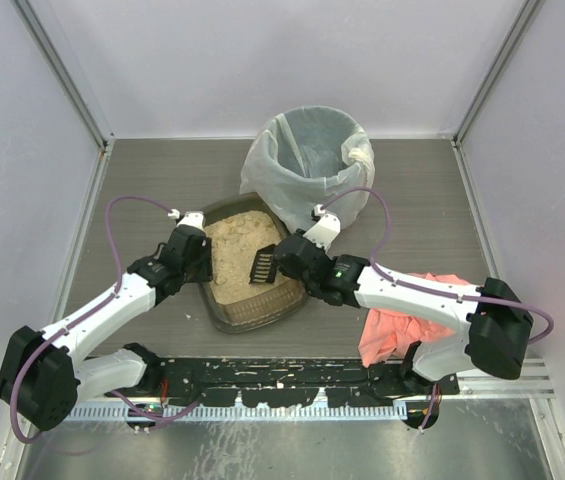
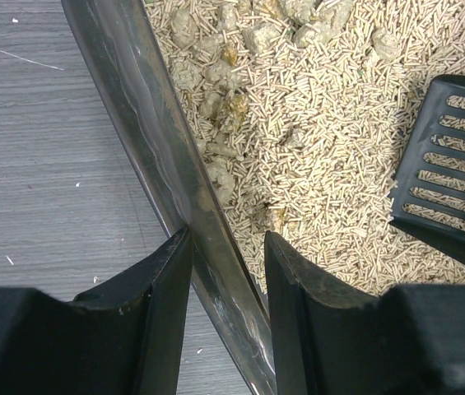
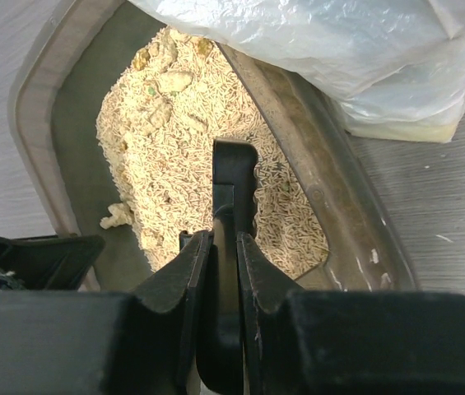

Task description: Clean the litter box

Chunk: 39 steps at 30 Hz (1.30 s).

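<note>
Straddling the left wall of the litter box [image 2: 156, 140], the left gripper [image 2: 225, 280] has 1 finger outside over the bare table [image 2: 43, 164] and 1 inside over the granules, jaws narrowed onto the rim between them. Out past its outer finger lies open wood-grain tabletop. To its inner side the slotted black scoop [image 2: 446, 189] hangs close over the litter.

Over to the right gripper [image 3: 224, 247]: nearly closed, it pinches the scoop's handle, with the blade [image 3: 234, 177] reaching ahead of the fingertips down into the tray. Tight quarters here! The white-bagged bin [image 3: 314, 41] presses against the tray's far rim just ahead and to the right of this claw, and the plastic overhangs the corner.

From above, the litter box [image 1: 262, 315] sits between both claws, with the left gripper [image 1: 200, 262] on its left edge and the right gripper [image 1: 284, 262] at its right. It is a dark translucent tray with rounded corners, holding tan pellet litter, and pale clumps [image 2: 232, 107] are gathered near the left wall and far end. A pink cloth [image 1: 392, 310] lies behind the right claw, beside its arm.
</note>
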Motion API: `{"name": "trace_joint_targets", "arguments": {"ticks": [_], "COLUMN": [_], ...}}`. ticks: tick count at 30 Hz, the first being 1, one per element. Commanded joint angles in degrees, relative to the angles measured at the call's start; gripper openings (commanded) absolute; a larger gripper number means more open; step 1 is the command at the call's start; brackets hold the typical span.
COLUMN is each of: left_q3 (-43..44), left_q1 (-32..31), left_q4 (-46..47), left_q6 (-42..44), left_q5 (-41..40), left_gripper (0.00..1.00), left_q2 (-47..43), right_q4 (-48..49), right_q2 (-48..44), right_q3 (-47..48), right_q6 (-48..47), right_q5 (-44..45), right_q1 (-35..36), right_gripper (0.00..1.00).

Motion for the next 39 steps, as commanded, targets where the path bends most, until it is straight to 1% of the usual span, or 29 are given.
{"name": "trace_joint_targets", "arguments": {"ticks": [1,9,15,23,26,29,34,39], "left_q3": [-2.2,-2.3,-2.3,-2.2,-2.1,-2.1,-2.1,-2.1], "left_q1": [-0.3,-0.3,-0.3,-0.3,-0.3,-0.2,-0.3,-0.3], "left_q4": [0.7,1.1,1.1,1.1,1.2,1.2,1.2,1.1], "left_q6": [-1.2,-1.0,-0.9,-0.8,-0.8,-0.8,-0.8,-0.8], "left_q5": [7.5,8.3,8.5,8.6,8.6,8.6,8.6,8.6], "left_gripper": [0.40,0.40,0.39,0.39,0.39,0.39,0.39,0.39], "left_q2": [2.2,2.4,2.6,2.9,3.1,3.2,3.3,3.3], "right_q4": [4.8,11.8,19.5,24.9,28.1,29.3,33.7,40.1], "right_q2": [1.5,3.9,8.3,14.7,16.7,18.3,19.3,17.4], "right_q3": [-0.6,-5.3,-6.5,-3.7,-3.0,-2.3,-3.8,-7.8], "right_q6": [8.3,15.2,16.0,12.5,9.9,8.3,5.3,0.5], "right_q5": [1.6,-0.3,-1.9,-1.2,-2.0,-2.7,-3.2,-5.9], "right_q1": [0.1,0.2,0.1,0.0,-0.1,-0.3,-1.3,-3.2], "right_gripper": [0.01,0.01,0.01,0.01,0.01,0.01,0.01,0.01]}}
